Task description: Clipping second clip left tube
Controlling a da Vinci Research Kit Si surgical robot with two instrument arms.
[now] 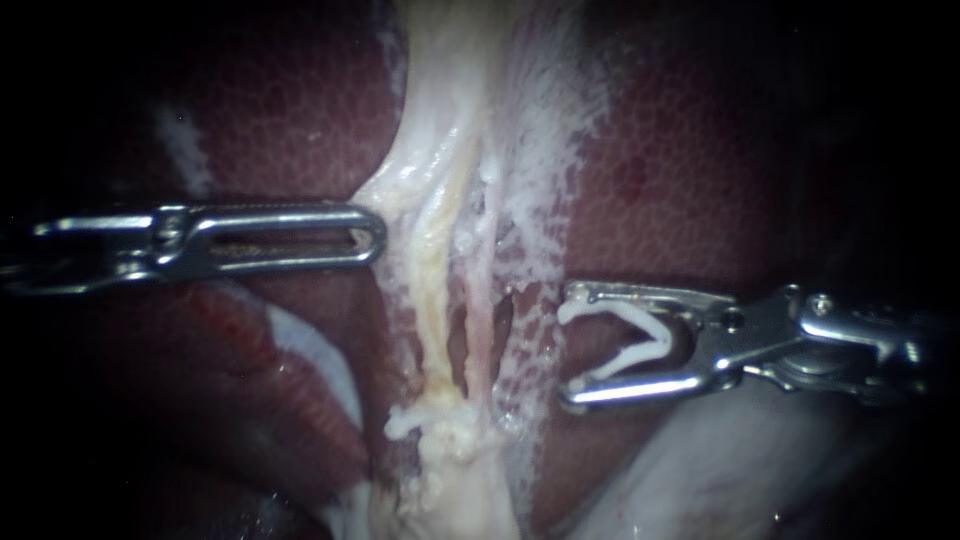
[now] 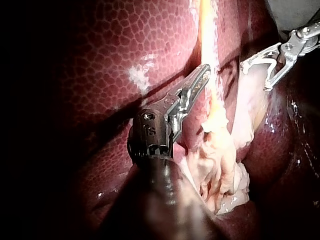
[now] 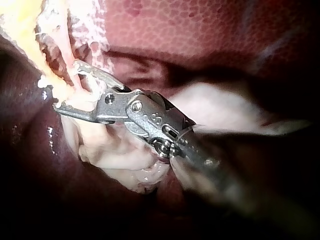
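Risk: the left tube (image 1: 435, 290) lies on the far side of the right tube (image 1: 482, 310) from the clip (image 1: 660, 343). If the jaws close early, the clip would likely take both tubes, or only the webbed tissue beside them. A slanted approach could seat it only partway across the left tube. A hard push could tear the web.

Pose: the right instrument (image 1: 570, 350) comes in roughly level, with its mouth facing the left tube but short of it and not around it. Its jaws are spread wide and hold the open white clip between them.

The left instrument (image 1: 375, 235) lies level on the opposite side of the left tube. Its jaws are pressed together and the tip touches the pale tissue beside the tube. The liver (image 1: 680, 200) lies behind.
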